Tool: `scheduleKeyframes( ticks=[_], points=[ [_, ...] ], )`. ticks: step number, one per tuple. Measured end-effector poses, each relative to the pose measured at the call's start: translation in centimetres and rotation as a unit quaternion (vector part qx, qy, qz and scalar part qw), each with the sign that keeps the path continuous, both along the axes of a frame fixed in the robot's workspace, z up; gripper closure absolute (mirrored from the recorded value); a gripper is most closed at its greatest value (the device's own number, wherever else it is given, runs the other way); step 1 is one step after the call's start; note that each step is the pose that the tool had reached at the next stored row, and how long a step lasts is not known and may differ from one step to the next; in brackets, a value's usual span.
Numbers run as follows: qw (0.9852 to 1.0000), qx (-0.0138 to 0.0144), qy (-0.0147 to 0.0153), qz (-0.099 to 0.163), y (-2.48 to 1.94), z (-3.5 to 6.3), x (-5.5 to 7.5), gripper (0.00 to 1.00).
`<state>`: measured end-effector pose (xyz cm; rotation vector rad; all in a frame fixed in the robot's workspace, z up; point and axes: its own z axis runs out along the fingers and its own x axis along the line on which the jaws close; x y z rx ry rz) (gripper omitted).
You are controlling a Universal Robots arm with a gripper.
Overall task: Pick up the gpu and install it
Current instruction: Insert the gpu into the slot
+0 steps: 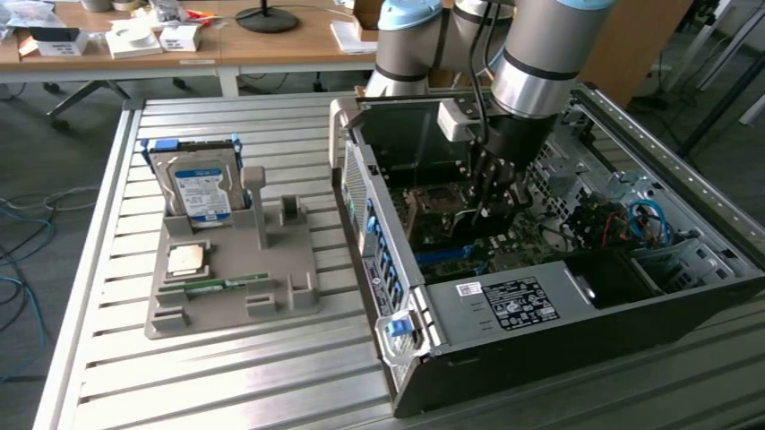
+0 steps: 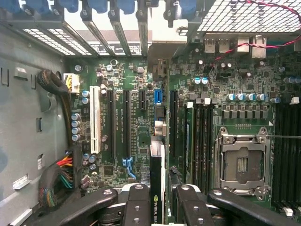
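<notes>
tool (image 2: 160,208) gripping gpu (image 2: 156,162), card edge-on between its fingers | gpu inside open computer case (image 1: 562,300), over motherboard (image 2: 131,141) slots | hard drive (image 1: 201,190) upright in holder on bench (image 1: 239,376)

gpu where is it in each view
Exterior view: the gpu, dark, under the gripper inside the open case.
Wrist view: the gpu edge-on, clamped in the gripper, above the motherboard slots.
Shared landmark: the cpu socket beside it.
</notes>
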<state>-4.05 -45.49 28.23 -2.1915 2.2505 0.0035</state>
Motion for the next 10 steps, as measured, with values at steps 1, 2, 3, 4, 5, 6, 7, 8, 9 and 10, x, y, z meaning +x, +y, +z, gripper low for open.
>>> scheduleKeyframes(
  ticks=[1, 2, 3, 4, 5, 6, 7, 8, 9, 10],
  points=[
    [1.0, 0.0, 0.0, 0.0, 0.0, -0.02, -0.01, 0.74],
    [1.0, 0.0, 0.0, 0.0, -0.01, -0.05, -0.12, 0.74],
    [1.0, 0.0, 0.0, 0.0, 0.0, -0.05, -0.25, 0.74],
    [1.0, 0.0, 0.0, 0.0, 0.0, -0.07, -0.34, 0.74],
    [1.0, -0.0001, 0.0, 0.0, 0.0, -0.08, -0.38, 0.74],
    [1.0, 0.0, -0.0001, 0.0, 0.0, -0.11, -0.41, 0.74],
    [1.0, 0.0, -0.0001, 0.0, 0.0, -0.12, -0.43, 0.74],
    [1.0, 0.0001, -0.0001, 0.0, 0.0, -0.17, -0.44, 0.74],
    [1.0, 0.0002, -0.0002, 0.0, 0.01, -0.25, -0.46, 0.74],
    [1.0, 0.0001, -0.0001, 0.0, 0.0, -0.31, -0.49, 0.74]
  ],
)
